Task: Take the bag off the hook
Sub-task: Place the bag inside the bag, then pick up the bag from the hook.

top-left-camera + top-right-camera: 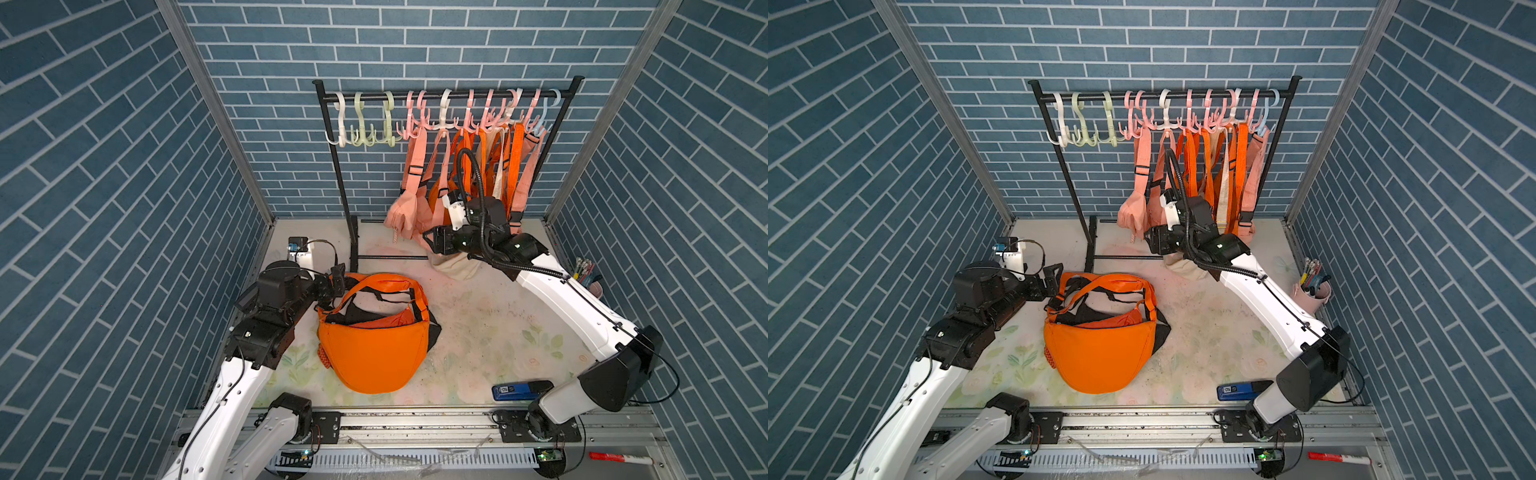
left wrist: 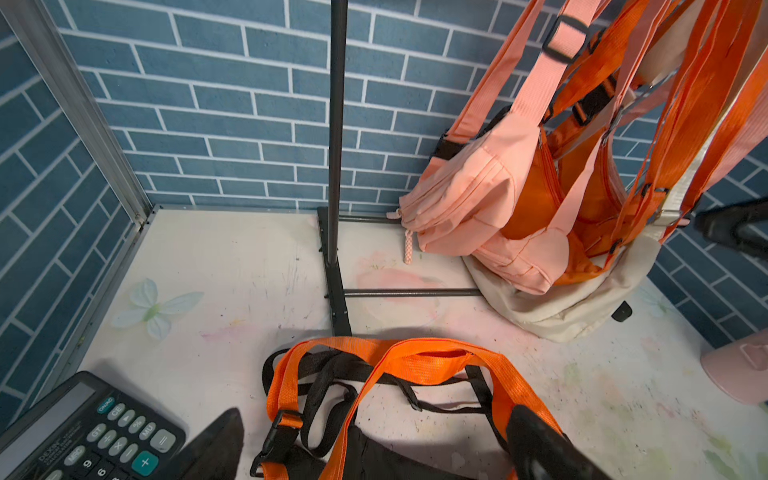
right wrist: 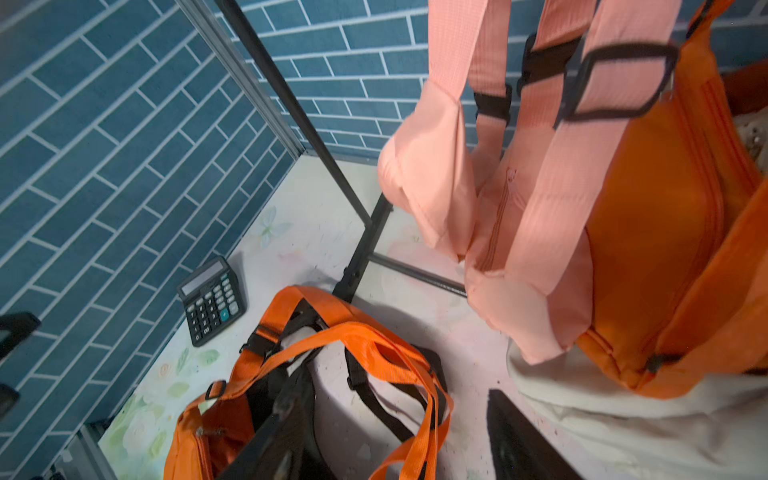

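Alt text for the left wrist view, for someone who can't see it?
The open left gripper frames the straps of an orange fabric bag with black trim lying on the table. Behind: a black metal rack and hanging pink, orange and cream fabric bags; a black calculator beside the gripper.

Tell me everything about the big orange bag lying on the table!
The orange bag is a half-moon pouch of smooth fabric with black trim and buckles. It lies flat on the table, mouth gaping, its orange strap looped loosely behind it. The open left gripper hovers well above the table, clear of that strap.
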Robot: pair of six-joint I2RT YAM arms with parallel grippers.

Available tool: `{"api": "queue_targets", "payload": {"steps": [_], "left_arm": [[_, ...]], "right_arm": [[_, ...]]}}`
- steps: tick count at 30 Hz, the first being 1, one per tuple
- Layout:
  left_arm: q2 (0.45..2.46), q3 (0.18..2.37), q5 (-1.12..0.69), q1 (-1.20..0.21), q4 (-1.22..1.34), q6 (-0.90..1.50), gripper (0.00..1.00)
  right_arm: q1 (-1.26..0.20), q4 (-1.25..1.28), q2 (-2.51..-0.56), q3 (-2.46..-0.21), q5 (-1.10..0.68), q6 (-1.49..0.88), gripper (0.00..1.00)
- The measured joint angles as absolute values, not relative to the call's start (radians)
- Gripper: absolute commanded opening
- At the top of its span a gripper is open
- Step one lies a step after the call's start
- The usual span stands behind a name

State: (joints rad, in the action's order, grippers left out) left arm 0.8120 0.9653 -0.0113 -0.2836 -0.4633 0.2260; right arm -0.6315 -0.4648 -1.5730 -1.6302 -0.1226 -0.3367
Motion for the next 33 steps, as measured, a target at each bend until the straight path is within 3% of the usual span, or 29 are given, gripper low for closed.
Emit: {"api": "queue_targets", "payload": {"steps": [15,25,29,33], "left_arm": [[0.767,0.953,-0.032,-0.284,-0.459,0.216,0.99],[0.764,0.947,-0.050,-0.282,-0.458,0.216,0.99],[0.764,0.946,-0.056,-0.282,-0.458,0.217,0.99],[0.763,0.939,-0.068,-0.281,-0.455,0.217,0.99]], "right_arm": [[-0.607,-0.384,-1.931,-2.011,-0.099,-0.464,0.73],[-0.597,-0.289,-2.072,-2.133,-0.033,-0.503,0.73],[-0.592,-0.283,-2.165,-2.255,-0.035,-0.512,0.69],[-0.590,-0.280,-2.240,-2.350,-0.043,-0.524,0.59]]}}
